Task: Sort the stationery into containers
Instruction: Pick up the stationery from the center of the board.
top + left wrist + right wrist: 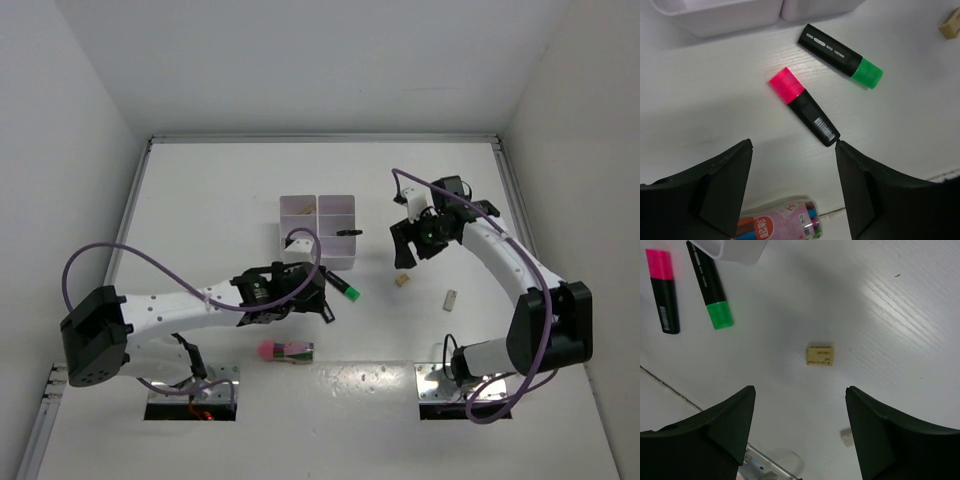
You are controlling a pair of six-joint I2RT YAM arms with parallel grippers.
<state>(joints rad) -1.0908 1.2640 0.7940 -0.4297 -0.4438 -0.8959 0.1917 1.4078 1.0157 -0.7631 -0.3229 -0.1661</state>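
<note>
Left arm (180, 305) reaches low toward tray (340, 263); left fingers (725, 175) wide, empty, pink highlighter (805, 107) on bench (200, 200) just ahead; right arm (510, 265) bent, right fingers (720, 425) wide, empty, above beige eraser (820, 355) on bench.

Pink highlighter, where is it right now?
In the left wrist view the pink highlighter lies just ahead of the left gripper, the green highlighter beside it, nearer the white tray.
</note>
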